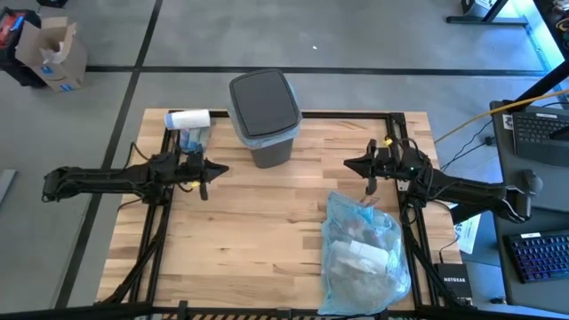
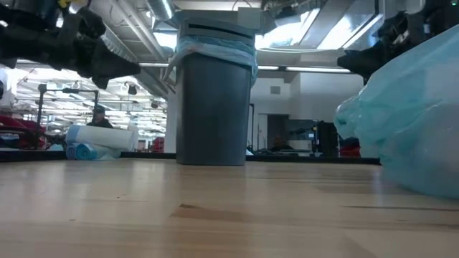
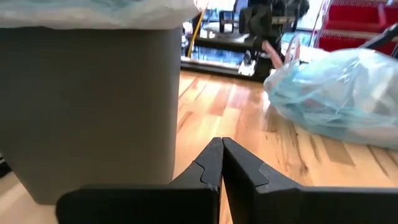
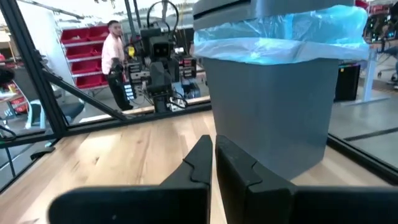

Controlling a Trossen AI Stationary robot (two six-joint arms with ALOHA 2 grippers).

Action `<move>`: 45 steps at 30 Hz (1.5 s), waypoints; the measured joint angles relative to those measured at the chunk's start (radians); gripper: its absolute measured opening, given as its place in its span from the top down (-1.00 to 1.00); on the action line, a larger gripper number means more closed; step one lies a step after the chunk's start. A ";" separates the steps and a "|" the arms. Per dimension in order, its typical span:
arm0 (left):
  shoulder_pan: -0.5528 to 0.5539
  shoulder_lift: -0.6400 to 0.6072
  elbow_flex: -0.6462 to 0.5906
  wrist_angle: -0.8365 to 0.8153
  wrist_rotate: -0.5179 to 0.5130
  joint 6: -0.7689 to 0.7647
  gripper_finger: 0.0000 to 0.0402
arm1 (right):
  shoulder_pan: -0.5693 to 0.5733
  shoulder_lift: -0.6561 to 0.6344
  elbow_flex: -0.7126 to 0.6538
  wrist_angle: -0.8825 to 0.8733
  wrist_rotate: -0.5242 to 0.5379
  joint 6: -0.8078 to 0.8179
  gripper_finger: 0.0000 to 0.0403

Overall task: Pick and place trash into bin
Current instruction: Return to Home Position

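The dark grey bin stands upright on the table's far middle, its lid on and its light blue liner folded over the rim. A tied light blue bag holding white and brown litter lies on the table's near right; it also shows in the left wrist view. My left gripper is shut and empty, held above the table to the left of the bin. My right gripper is shut and empty, held above the table to the right of the bin, beyond the bag's far end.
A roll of white bags and a blue roll lie at the table's far left, beside the bin. Bare wood spans the table's middle and near left. A black frame rail runs round the table's edge. A person stands beyond the table.
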 joint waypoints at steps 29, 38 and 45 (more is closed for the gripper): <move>0.000 -0.437 -0.126 -0.143 0.002 0.009 0.98 | 0.000 -0.221 -0.074 -0.238 0.103 0.079 0.93; 0.001 -0.428 -0.126 -0.143 0.001 0.079 0.98 | 0.000 -0.217 -0.074 -0.350 0.106 0.078 0.93; 0.001 -0.427 -0.126 -0.143 0.000 0.079 0.98 | 0.000 -0.217 -0.074 -0.348 0.106 0.078 0.93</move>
